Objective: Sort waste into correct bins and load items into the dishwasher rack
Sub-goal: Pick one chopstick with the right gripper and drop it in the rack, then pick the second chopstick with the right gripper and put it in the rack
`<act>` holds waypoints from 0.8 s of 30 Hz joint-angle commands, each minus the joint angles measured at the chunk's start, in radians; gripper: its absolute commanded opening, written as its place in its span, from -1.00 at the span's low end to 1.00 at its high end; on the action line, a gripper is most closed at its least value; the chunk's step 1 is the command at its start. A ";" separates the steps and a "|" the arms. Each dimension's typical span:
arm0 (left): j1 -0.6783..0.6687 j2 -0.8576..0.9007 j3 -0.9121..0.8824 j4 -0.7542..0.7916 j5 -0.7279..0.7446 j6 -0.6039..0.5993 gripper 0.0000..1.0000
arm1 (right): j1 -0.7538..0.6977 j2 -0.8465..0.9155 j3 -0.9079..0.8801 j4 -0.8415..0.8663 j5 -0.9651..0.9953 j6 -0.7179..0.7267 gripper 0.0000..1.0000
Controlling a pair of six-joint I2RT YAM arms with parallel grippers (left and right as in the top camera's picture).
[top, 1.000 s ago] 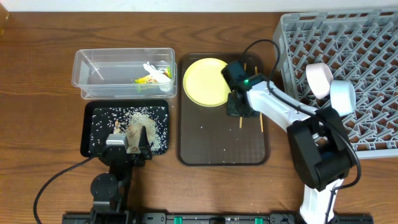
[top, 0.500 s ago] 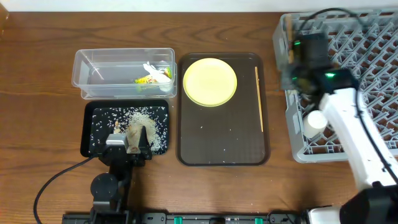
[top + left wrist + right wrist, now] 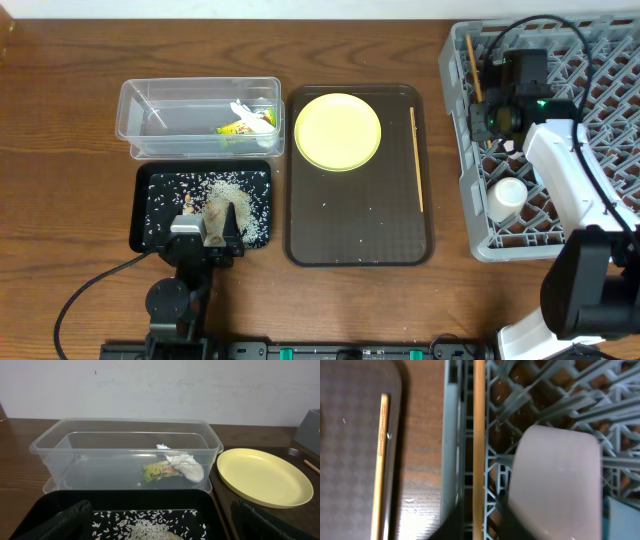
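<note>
My right gripper [image 3: 488, 112] is over the left side of the grey dishwasher rack [image 3: 600, 60], opening around a wooden chopstick [image 3: 474, 68]. In the right wrist view that chopstick [image 3: 479, 435] runs between the jaws [image 3: 480, 527], just inside the rack wall [image 3: 451, 435] and beside a white bowl [image 3: 555, 480]. The second chopstick [image 3: 416, 160] lies on the brown tray and shows in the right wrist view [image 3: 380, 460]. A small white cup [image 3: 506, 195] stands in the rack. The yellow plate [image 3: 338, 131] lies on the brown tray. My left gripper [image 3: 160, 530] is open above the black tray [image 3: 145, 215].
The clear tub [image 3: 198, 115] holds the snack wrapper [image 3: 159, 471] and crumpled white paper [image 3: 186, 465]. Rice [image 3: 225, 195] is spread in the black tray. The dark brown serving tray [image 3: 360, 230] lies between the bins and the rack. A light blue piece [image 3: 622, 520] shows by the white bowl.
My right arm lifted one chopstick off the brown tray and carried it right, over the rack's left side. One chopstick stayed on the tray. The left arm has not moved.
</note>
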 commanded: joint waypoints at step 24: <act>0.004 -0.006 -0.026 -0.016 0.009 0.006 0.81 | 0.336 0.100 -0.119 -0.076 0.132 0.476 -0.42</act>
